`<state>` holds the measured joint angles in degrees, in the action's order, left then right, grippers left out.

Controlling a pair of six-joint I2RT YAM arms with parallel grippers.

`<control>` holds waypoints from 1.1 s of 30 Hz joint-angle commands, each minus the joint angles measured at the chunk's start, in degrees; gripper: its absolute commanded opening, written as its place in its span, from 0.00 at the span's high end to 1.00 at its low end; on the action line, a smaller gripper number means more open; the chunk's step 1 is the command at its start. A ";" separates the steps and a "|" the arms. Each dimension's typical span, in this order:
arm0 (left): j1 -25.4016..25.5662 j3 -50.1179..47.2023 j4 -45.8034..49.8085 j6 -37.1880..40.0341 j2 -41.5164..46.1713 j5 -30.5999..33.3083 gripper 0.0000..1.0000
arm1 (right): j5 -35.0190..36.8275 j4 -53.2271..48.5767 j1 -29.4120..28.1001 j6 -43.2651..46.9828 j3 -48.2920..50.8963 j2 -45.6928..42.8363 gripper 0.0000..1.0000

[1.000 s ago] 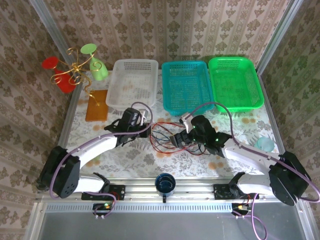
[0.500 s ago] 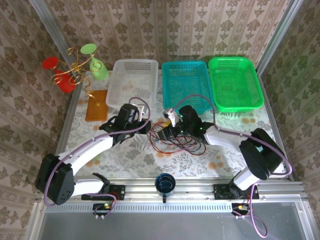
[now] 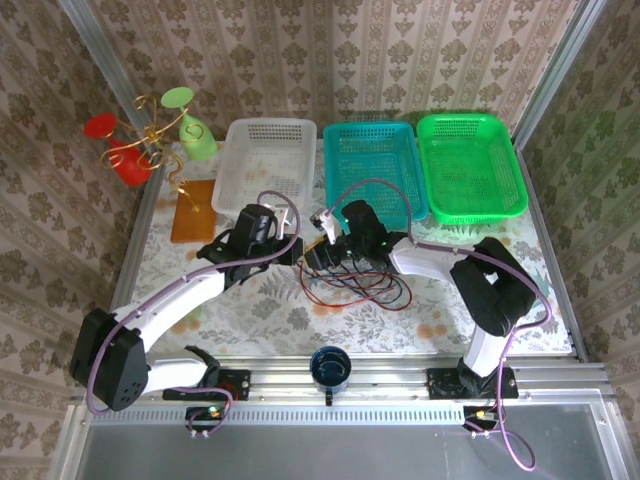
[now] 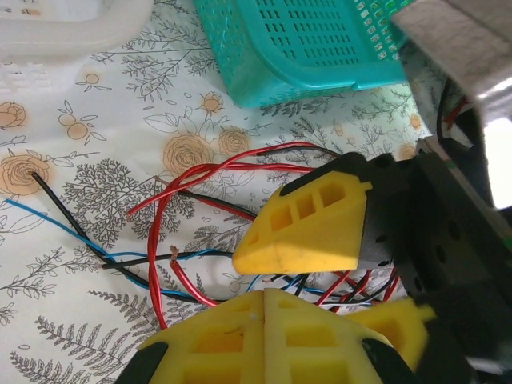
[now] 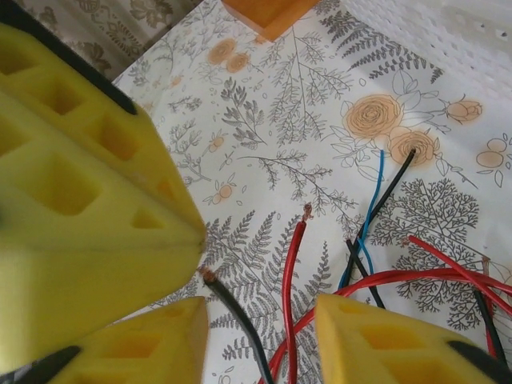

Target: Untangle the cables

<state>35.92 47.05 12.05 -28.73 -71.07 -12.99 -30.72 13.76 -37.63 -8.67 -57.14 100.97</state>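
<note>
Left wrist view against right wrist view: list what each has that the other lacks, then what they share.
The left wrist view adds the teal basket. The right wrist view adds the corner of an orange block. Shared: the red, black and blue cables on the floral tablecloth, an edge of the white basket, and both hands. The left hand is shut, and the right hand is open with cable ends between its fingers.

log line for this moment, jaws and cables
left gripper: jaws shut | right gripper: jaws open, red and black cables between them | state: cables tangled on table
</note>
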 commanded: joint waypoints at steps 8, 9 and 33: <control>-0.68 2.51 1.61 0.61 0.45 -0.88 1.00 | -4.31 -2.53 0.01 0.67 -4.27 3.01 1.00; -0.76 2.45 1.49 0.60 0.49 -1.10 1.00 | -4.15 -2.81 0.01 0.75 -4.37 3.00 1.00; -20.58 -19.89 1.60 -10.25 14.54 -7.83 0.60 | 15.78 -26.58 -5.94 3.79 -19.63 14.96 0.65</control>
<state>16.27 28.27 14.57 -37.82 -57.52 -18.31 -17.56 -8.75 -43.29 -4.64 -73.89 113.99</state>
